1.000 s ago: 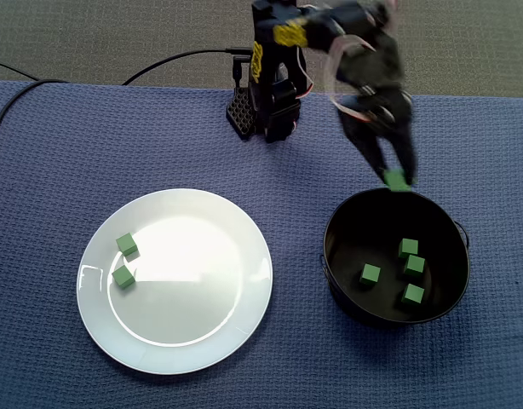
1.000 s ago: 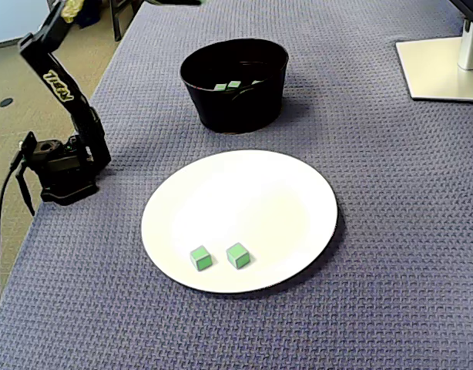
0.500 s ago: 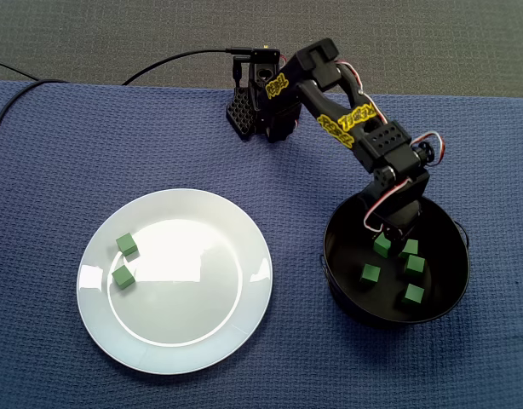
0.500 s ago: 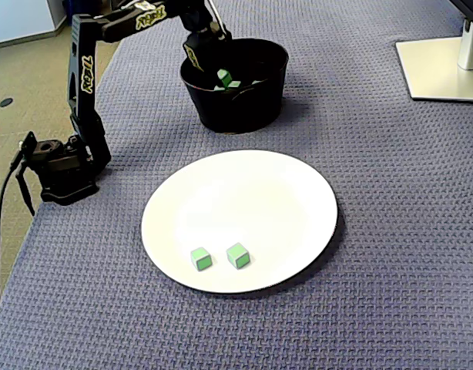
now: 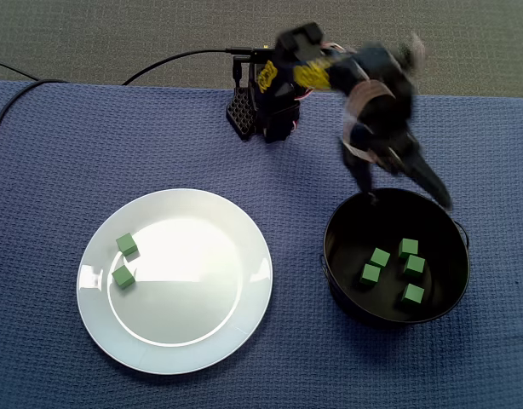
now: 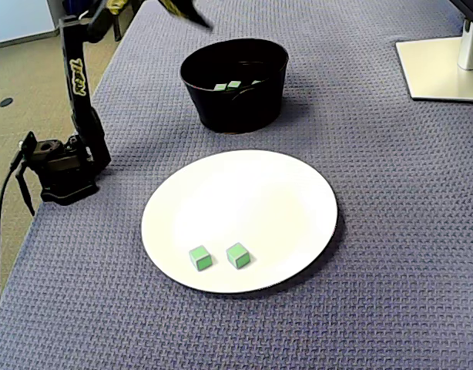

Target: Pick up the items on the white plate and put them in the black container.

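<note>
Two green cubes (image 5: 127, 244) (image 5: 123, 277) lie on the left part of the white plate (image 5: 193, 290); in the other fixed view they (image 6: 199, 257) (image 6: 238, 255) sit near the plate's (image 6: 252, 193) front edge. The black container (image 5: 331, 256) holds several green cubes (image 5: 380, 256), some of which (image 6: 233, 85) show over its wall (image 6: 236, 112). My gripper (image 5: 408, 201) is motion-blurred above the container's far rim, open, fingers spread wide, holding nothing. One blurred finger (image 6: 195, 15) shows at the top of the other fixed view.
The arm's base (image 5: 266, 106) (image 6: 61, 166) stands at the cloth's edge with a black cable (image 5: 176, 58) running off. A white monitor stand (image 6: 444, 65) sits at the far right. A blue woven cloth (image 5: 57, 153) covers the table.
The gripper went down into the container with a green cube, let it go there, and has now risen out open. The two cubes on the plate have not moved.
</note>
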Robot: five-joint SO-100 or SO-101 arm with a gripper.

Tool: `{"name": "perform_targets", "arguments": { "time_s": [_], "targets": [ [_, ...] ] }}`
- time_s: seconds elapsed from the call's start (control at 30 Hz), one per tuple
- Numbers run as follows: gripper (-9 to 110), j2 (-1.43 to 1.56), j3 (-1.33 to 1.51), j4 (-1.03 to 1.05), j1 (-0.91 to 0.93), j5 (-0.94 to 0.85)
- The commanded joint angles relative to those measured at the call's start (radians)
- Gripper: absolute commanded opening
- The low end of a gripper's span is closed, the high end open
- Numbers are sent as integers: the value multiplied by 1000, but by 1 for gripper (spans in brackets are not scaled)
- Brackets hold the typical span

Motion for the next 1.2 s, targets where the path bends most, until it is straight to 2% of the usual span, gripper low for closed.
{"name": "perform_targets", "arguments": {
  "time_s": [0.0,0.2,0.4,0.63,0.87,1.17],
  "targets": [
    [53,172,-112,210,362,-173],
    [50,161,92,141,910,-410],
    [46,67,394,-107,1170,-554],
    [45,-8,618,-334,1266,-713],
    [43,-230,479,-391,1246,-735],
    [40,-405,457,-514,1247,-773]
  ]
}}
